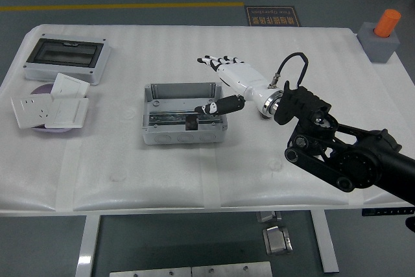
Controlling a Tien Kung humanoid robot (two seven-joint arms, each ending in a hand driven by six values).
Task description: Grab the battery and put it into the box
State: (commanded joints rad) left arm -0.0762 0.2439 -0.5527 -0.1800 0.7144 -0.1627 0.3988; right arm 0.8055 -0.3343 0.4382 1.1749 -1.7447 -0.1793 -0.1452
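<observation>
A: Where is the right hand [227, 79]?

B: It hangs over the right rim of the box [183, 113], the white back of the hand turned up and the black arm [343, 150] running back to the lower right.

A: And the fingers?

B: Spread. Four fingertips [209, 60] fan out at the far side of the palm, and the thumb [220, 104] sticks out toward the box interior. The hand holds nothing.

A: The battery?

B: A dark battery [192, 120] lies inside the box, just below and left of the thumb tip. Whether the thumb touches it cannot be told; it looks just apart.

A: What else sits around the hand?

B: Far to its left, a breaker panel [67, 59] with a dark window, and nearer the table [130, 180] edge a pile of white socket plates [50, 108] on a purple disc. Well to the right and beyond the hand, a grey block [381, 39] carries an orange cylinder [388, 22].

A: The left hand?

B: It is out of view.
</observation>
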